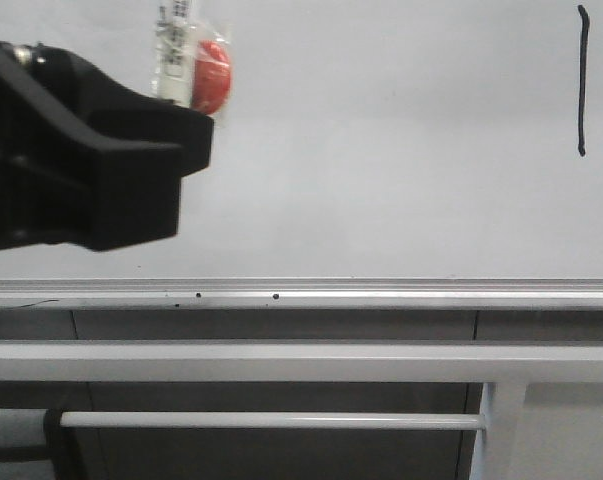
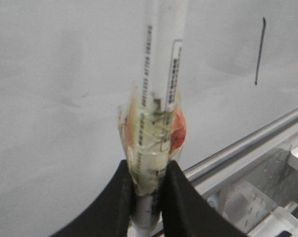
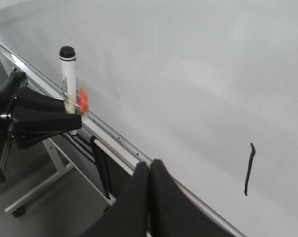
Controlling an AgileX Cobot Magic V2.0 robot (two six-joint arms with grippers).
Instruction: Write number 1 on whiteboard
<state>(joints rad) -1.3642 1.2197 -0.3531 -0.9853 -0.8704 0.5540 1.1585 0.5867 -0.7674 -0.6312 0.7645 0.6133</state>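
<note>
A thin black vertical stroke, the number 1 [image 1: 582, 82] [image 2: 259, 51] [image 3: 248, 169], stands at the upper right of the pale grey whiteboard [image 1: 381, 150] [image 3: 188, 59]. My left gripper [image 1: 196, 125] [image 2: 148, 170] [image 3: 77, 121] is shut on a white marker pen [image 2: 161, 64] [image 3: 68, 79] [image 1: 178, 50] wrapped in clear tape with a red patch. The pen points up, its black end on top, well left of the stroke, by the board's lower rail. My right gripper [image 3: 149, 164] is shut and empty, just off the rail [image 3: 119, 138].
A silver edge rail with two dark dots [image 1: 236, 295] runs along the board's lower edge. Below it are white horizontal metal bars [image 1: 281, 362] [image 1: 271, 421] and a white frame leg [image 3: 37, 190] on a castor.
</note>
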